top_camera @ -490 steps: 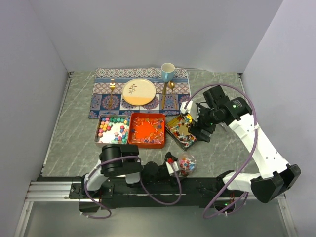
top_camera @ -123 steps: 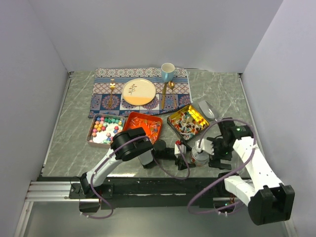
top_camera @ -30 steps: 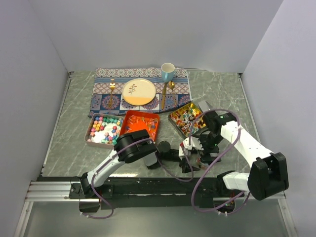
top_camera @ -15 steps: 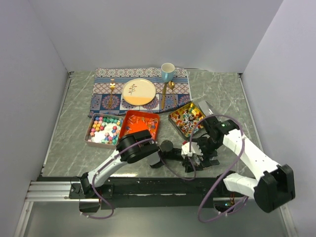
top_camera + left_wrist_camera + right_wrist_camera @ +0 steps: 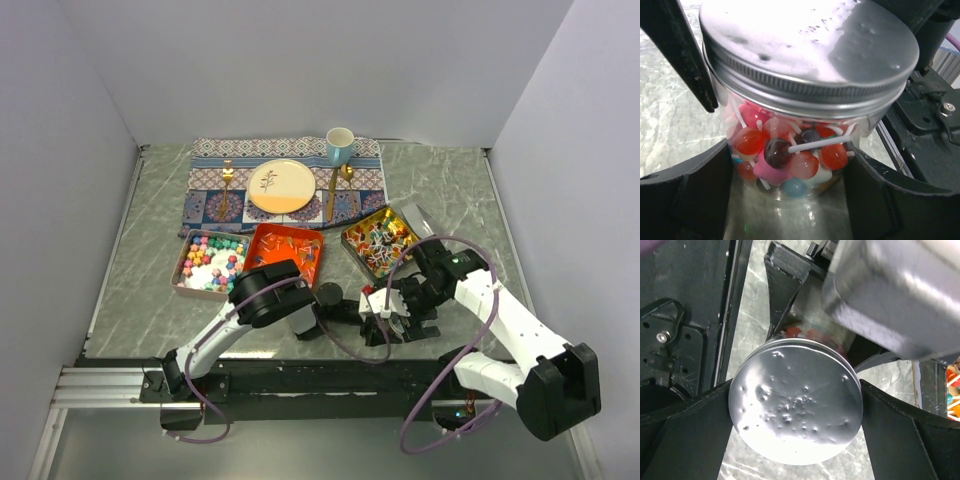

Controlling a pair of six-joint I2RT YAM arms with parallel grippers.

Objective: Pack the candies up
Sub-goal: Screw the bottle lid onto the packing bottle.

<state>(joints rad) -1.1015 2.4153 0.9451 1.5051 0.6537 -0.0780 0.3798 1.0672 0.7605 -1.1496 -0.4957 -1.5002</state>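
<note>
A clear jar of round candies on white sticks stands on the table near the front, a silver lid on top. My left gripper is shut on the jar's body, a finger pressed to each side. My right gripper reaches down from above, open, with its fingers close beside the lid's rim. In the top view both grippers meet over the jar and hide it. More candies lie in three tins: pastel lumps, red-orange ones, round ones on white sticks.
A patterned placemat at the back holds a plate, a blue cup, a fork and a spoon. Walls close in the left, right and back. The arms' black base rail runs along the front.
My right gripper came forward and down over the jar with the lid. My left gripper's fingers closed in on the jar's body. The tins shifted a little.
</note>
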